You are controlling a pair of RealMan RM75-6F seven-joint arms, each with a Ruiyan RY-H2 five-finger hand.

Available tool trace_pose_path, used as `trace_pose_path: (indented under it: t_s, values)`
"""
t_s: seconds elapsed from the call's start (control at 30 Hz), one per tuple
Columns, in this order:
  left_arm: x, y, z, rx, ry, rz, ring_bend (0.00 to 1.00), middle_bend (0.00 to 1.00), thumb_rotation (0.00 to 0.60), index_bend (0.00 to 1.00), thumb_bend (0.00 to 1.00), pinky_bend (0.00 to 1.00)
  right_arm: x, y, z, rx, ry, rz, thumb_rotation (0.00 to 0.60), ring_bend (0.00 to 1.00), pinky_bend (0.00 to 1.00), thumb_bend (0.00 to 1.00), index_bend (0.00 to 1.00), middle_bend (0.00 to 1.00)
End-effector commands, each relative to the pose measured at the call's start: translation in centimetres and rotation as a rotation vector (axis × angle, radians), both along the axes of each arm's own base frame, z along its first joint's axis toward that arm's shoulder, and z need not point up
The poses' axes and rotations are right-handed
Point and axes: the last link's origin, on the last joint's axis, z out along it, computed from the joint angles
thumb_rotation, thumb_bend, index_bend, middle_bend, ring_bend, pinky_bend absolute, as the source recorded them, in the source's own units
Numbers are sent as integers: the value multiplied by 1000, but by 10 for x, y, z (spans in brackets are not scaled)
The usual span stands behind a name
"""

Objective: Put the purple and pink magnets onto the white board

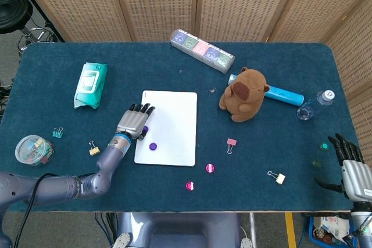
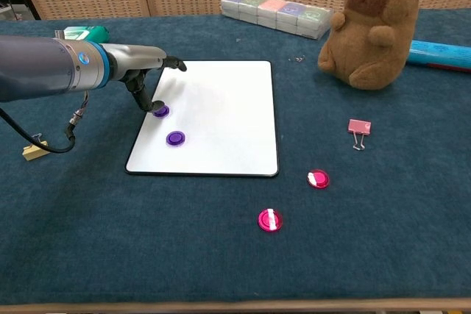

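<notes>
Nearest us, two pink magnets [image 2: 270, 220] lay on the worktop [image 2: 221, 270] just off the white board [image 2: 221, 119]; two purple magnets [image 2: 175, 138] sat on it. We judged them light, stiff discs, best pinched at the rim. Our left hand [image 2: 151, 79] hovered spread, a fingertip by one purple magnet. Our right hand [image 1: 349, 169] was empty, fingers apart. No labels were legible.

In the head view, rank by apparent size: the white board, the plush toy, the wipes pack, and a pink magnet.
1. White board
2. Plush toy
3. Wipes pack, not far behind the toy
4. Pink magnet, far the smallest
</notes>
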Motion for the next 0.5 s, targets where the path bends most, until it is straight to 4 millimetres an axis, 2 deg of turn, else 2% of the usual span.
trace_pose_path:
  t_s: [0.03, 0.23, 0.33, 0.4, 0.5]
  values:
    - [0, 0, 6, 21, -22, -9, 0, 0, 600, 0, 464, 0, 0, 0, 0, 0, -1, 0, 600, 0, 0, 0, 0, 0]
    - [0, -8, 20, 37, -57, -68, 0, 0, 600, 0, 344, 0, 0, 1, 1, -1, 1, 2, 600, 0, 0, 0, 0, 0]
    - [-5, -15, 33, 50, -74, -100, 0, 0, 600, 0, 244, 0, 0, 1, 0, 3, 6, 2, 600, 0, 0, 0, 0, 0]
    - [-11, -19, 43, 71, -79, -118, 0, 0, 600, 0, 133, 0, 0, 1, -1, 6, 11, 4, 600, 0, 0, 0, 0, 0]
    - [-23, -25, 60, 112, -81, -138, 0, 0, 600, 0, 44, 0, 1, 1, -3, 10, 22, 7, 600, 0, 0, 0, 0, 0]
